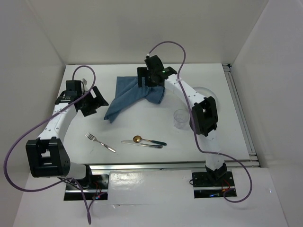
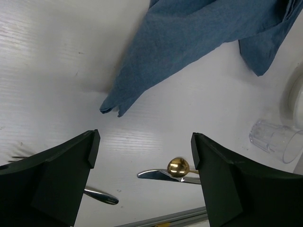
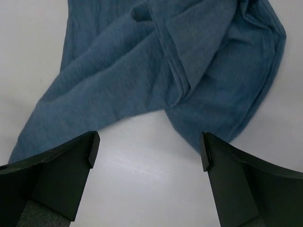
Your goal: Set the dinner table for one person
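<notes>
large flat white dinner table (image 1: 218,85) fills centre frame | crumpled blue cloth placemat (image 1: 130,97) upper centre, unspread | right gripper (image 3: 149,137) wide over it, likely poised to grasp | left gripper (image 2: 144,137) wide, empty, at cloth's left

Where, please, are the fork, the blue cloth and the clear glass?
fork (image 1: 100,143), top external view, middle of its length.
blue cloth (image 3: 142,71), right wrist view, its rumpled middle.
clear glass (image 2: 274,139), left wrist view, its side wall.
</notes>
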`<state>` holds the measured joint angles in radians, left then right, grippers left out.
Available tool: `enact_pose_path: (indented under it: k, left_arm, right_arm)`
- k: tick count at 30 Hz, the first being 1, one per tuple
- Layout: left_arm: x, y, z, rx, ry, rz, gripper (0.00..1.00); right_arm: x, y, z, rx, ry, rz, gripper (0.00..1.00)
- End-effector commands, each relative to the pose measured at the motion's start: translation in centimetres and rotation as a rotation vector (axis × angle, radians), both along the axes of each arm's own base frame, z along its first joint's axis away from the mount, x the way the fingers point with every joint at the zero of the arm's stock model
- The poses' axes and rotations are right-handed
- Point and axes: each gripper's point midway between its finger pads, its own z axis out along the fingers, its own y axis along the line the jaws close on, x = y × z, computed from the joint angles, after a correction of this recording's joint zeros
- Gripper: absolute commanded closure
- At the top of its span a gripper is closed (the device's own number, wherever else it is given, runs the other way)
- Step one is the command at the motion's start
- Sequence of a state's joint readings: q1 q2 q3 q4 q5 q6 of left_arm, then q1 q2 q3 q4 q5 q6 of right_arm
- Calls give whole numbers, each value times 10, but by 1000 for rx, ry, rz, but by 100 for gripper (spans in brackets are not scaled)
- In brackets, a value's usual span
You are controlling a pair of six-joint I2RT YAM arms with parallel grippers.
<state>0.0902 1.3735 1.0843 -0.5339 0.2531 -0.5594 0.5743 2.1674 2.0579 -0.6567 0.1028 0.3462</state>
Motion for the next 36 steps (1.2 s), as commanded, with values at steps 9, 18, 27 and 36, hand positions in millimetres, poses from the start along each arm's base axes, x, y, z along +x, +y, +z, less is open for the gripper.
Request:
enact_pose_path:
  k: [9, 18, 27, 36]
  left_arm:
    - [24, -8, -51, -75, 74, -59, 2]
    - [23, -12, -76, -86, 122, -59, 5]
    - [22, -21, -87, -80, 151, -65, 15]
    - [27, -19, -89, -73, 154, -59, 79]
  right_arm:
    - [79, 17, -19, 24, -167, -86, 0]
    - [113, 16, -29, 15, -241, -145, 18]
    - [123, 6, -43, 2, -238, -171, 40]
    - [129, -3, -26, 28, -264, -181, 94]
